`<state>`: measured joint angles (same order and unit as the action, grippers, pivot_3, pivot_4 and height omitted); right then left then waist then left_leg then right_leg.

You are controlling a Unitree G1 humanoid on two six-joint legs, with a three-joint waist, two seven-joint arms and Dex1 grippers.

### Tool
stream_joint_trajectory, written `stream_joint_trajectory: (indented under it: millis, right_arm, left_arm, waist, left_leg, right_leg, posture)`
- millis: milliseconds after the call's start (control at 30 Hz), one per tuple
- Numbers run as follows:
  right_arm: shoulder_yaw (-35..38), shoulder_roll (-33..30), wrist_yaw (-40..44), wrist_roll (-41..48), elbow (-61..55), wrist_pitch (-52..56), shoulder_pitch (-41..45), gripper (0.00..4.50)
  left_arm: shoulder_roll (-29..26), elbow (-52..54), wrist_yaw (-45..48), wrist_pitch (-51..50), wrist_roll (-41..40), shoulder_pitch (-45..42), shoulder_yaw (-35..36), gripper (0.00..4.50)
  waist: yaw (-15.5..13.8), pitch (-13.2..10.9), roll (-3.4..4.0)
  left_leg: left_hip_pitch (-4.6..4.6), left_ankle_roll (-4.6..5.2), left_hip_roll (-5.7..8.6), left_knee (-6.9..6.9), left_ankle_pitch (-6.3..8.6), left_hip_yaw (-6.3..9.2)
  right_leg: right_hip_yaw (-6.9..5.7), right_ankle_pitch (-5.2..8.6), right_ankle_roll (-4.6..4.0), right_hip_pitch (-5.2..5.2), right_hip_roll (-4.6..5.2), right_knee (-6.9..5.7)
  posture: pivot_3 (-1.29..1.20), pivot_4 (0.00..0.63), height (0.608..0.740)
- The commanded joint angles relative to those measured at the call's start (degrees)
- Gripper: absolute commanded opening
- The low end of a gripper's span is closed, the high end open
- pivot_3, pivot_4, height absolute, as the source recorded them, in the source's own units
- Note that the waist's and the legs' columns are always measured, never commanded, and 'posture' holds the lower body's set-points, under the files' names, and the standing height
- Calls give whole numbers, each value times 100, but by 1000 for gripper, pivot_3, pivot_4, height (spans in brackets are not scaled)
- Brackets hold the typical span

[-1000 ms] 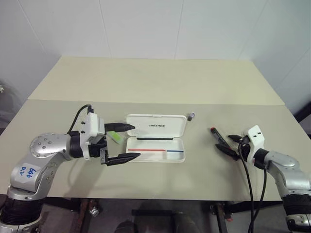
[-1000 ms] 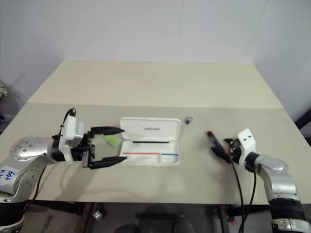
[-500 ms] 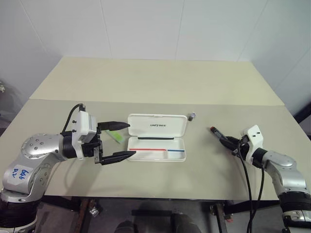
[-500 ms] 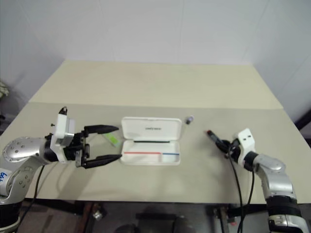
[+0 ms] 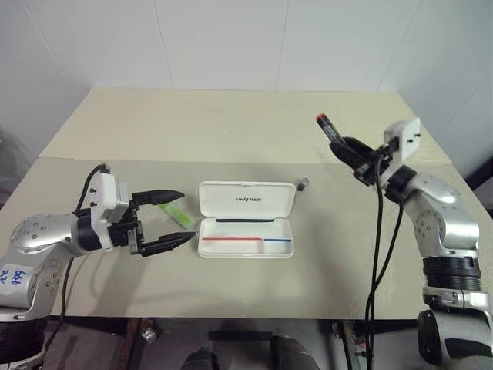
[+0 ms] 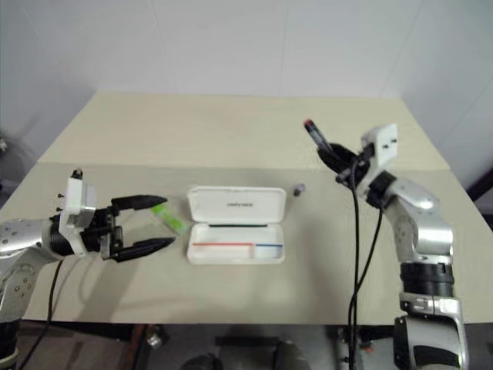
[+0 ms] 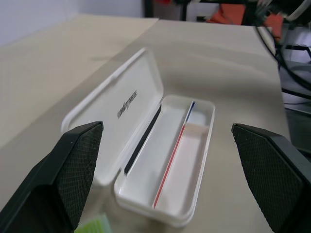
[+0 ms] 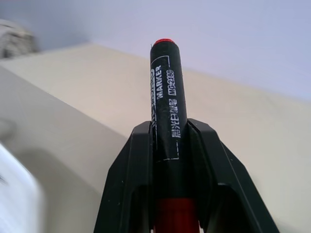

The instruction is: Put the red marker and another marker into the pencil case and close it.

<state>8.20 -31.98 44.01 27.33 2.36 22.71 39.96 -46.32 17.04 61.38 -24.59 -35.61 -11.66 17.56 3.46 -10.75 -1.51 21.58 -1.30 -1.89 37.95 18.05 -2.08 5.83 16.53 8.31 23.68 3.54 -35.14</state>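
Note:
The white pencil case (image 5: pixel 246 202) lies open mid-table, lid back, red and blue stripes in its tray; it also appears in the left wrist view (image 7: pixel 194 160). My right gripper (image 5: pixel 356 158) is raised above the table's right side, shut on the red marker (image 5: pixel 333 137). The marker's black barrel sticks out past the fingers (image 8: pixel 167 97). The light-green marker (image 6: pixel 169 218) lies on the table just left of the case. My left gripper (image 5: pixel 187 216) stands open beside the case, level, its fingers spread either side of the green marker and holding nothing.
A small grey cylinder (image 5: pixel 303 184) stands by the case's far right corner. A seam (image 5: pixel 231 161) crosses the table behind the case. A black cable (image 5: pixel 379 247) hangs from my right arm.
My right gripper shut on the red marker and lifted it off the table. My left gripper drew back leftward, away from the case, still open.

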Motion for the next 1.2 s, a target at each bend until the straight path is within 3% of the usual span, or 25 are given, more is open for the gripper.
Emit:
stream_joint_trajectory:
  millis: [33,267,400,633,1200]
  right_arm:
    - [-381,-121,465,313,-925,383,267,631]
    - [-1355,-485,1640,328,-1874,626,663,631]
    - [-2103,-658,1977,-128,-1889,844,819,631]
    - [-2951,-281,2140,-1093,-1458,138,871,631]
    - [-3391,659,2137,-2412,557,-1192,1119,631]
  left_arm:
    - [-132,31,35,191,13,89,229,4500]
    - [-130,83,-38,303,21,275,332,4500]
    - [-111,169,-82,346,18,415,346,4500]
    - [-138,404,-121,351,-48,852,564,4500]
    - [-180,531,-243,493,-32,1443,1093,4500]
  waist:
    - [-3,0,0]
    - [-22,0,0]
    - [-9,1,-2]
    - [8,1,-2]
    - [5,0,-3]
  left_leg:
    - [2,1,-1,0,1,0]
    - [7,9,-1,-3,8,6]
    - [7,11,-2,-2,9,11]
    - [7,10,1,-4,10,8]
    - [6,8,6,-3,11,7]
  right_leg:
    - [-2,0,0,1,0,2]
    - [-25,1,-2,2,19,11]
    - [-33,2,-4,5,31,10]
    - [-40,6,-10,13,33,7]
    - [-115,10,-19,15,73,1]
  posture:
    - [0,150,740]
    - [0,150,740]
    - [0,150,740]
    - [0,150,740]
    - [0,150,740]
